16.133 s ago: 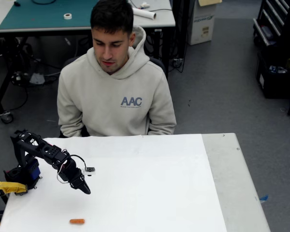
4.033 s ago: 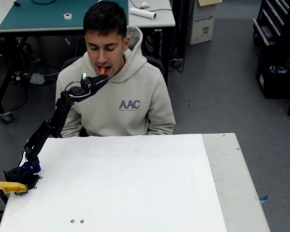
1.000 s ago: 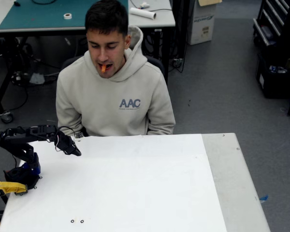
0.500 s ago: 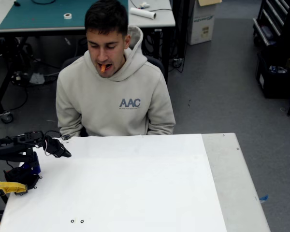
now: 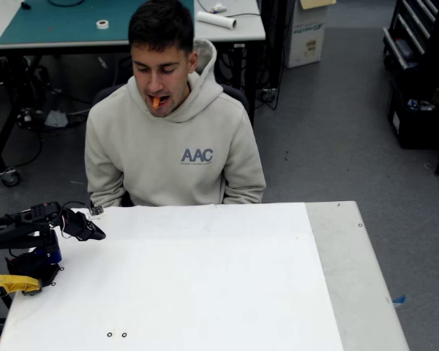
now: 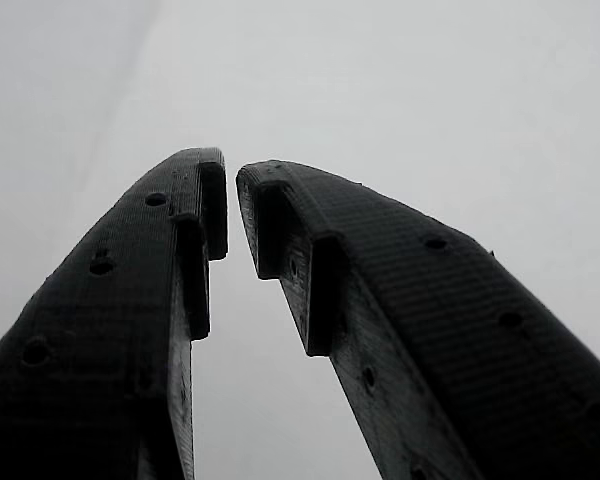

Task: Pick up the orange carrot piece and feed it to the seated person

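Observation:
The orange carrot piece point(image 5: 155, 102) sticks out of the mouth of the seated person point(image 5: 177, 157), who sits behind the white table point(image 5: 205, 278) in a beige hoodie. My black gripper point(image 5: 99, 235) hangs low over the table's far-left corner, folded back near the arm's base, far from the carrot. In the wrist view the gripper point(image 6: 230, 190) has its two black fingers drawn almost together at the tips, with nothing between them and only white table surface behind.
A yellow tool handle point(image 5: 11, 284) lies by the arm's base at the left edge. Two small black rings point(image 5: 117, 335) mark the table's front left. A bare grey strip point(image 5: 351, 270) runs along the table's right side.
The arm has folded back toward its base, carrying the gripper left and slightly down along the table's far-left edge. The carrot stays in the person's mouth.

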You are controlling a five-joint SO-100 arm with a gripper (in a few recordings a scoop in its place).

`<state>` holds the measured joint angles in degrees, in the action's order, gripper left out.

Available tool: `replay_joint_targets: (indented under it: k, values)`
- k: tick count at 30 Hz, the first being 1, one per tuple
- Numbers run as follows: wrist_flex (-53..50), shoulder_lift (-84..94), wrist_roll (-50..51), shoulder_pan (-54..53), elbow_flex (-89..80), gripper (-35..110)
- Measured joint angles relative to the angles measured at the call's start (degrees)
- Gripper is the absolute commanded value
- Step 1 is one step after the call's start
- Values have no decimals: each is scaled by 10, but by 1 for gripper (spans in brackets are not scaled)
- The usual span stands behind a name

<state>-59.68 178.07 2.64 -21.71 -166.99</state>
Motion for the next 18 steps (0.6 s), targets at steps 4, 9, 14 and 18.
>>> replay_joint_targets:
  k: [4,9,14,18]
  values:
    - [-1,33,2,25,0,-3]
    - [-1,61,2,85,0,-3]
    - [-1,64,2,154,0,-3]
    - [-1,64,2,188,-16,-3]
